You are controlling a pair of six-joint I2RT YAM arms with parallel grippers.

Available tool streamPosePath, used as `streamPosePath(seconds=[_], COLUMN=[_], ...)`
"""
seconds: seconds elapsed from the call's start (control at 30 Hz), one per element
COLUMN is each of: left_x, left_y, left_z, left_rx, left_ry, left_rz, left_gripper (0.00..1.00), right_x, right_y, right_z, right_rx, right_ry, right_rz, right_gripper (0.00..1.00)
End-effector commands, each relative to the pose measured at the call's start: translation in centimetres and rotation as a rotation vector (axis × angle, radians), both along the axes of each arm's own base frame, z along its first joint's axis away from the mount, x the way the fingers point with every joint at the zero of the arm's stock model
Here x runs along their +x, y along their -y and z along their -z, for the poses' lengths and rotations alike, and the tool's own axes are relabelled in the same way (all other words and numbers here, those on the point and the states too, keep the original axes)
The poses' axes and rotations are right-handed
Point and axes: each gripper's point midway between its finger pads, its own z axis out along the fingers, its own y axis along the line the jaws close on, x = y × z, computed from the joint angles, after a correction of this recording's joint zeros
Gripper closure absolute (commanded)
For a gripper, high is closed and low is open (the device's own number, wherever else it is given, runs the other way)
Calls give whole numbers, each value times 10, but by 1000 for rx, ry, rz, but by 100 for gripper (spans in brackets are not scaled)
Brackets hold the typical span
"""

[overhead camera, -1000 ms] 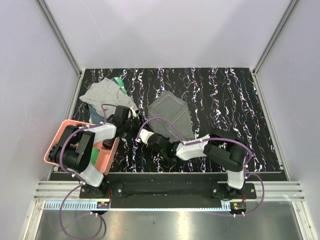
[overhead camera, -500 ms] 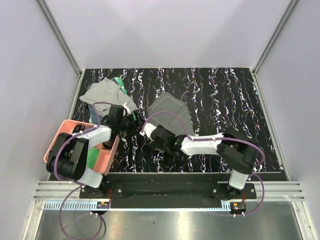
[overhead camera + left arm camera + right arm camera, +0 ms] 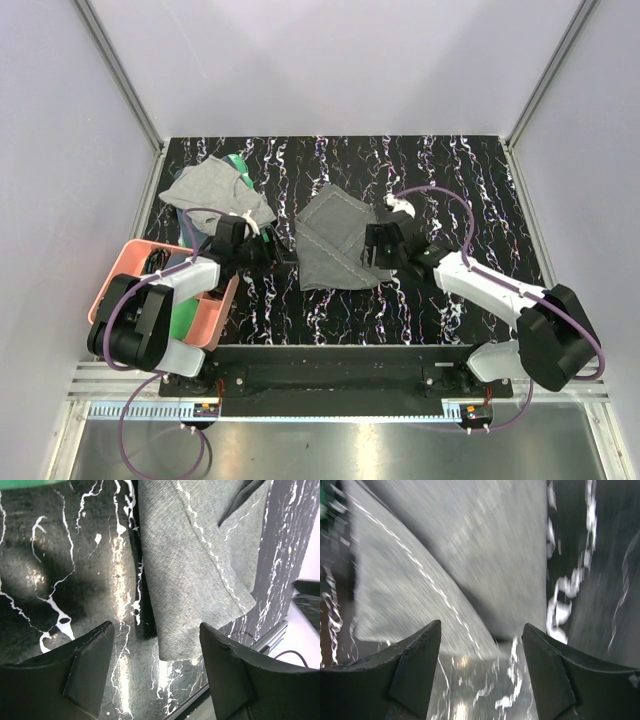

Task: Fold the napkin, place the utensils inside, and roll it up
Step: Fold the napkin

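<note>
Two arms, one folded napkin between them
The black marbled table [image 3: 470,180] holds the dark grey napkin [image 3: 335,240], lying folded over near the middle. Only the top view shows the pink tray [image 3: 118,285] at the left. The left gripper [image 3: 156,635] has its fingers apart at the napkin's left edge, holding nothing. The right gripper [image 3: 481,630] is spread wide too, empty, by the napkin's right edge; its wrist view is blurry
</note>
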Motion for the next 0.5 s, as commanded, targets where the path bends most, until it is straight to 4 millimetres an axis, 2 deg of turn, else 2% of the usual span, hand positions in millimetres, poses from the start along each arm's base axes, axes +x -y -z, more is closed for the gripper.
streamPosePath(seconds=[0.0, 0.17, 0.47], left_x=[3, 0, -3], left_y=[2, 5, 8], left_z=[-9, -9, -7], left_rx=[16, 14, 17], left_ry=[73, 73, 67], left_rz=[14, 28, 43], left_gripper=[28, 28, 29], right_x=[-37, -43, -37], right_y=[4, 14, 10], right_z=[34, 47, 63], right_rx=[122, 131, 166], right_ry=[-242, -289, -322], right_rz=[113, 164, 199], right_gripper=[27, 32, 35])
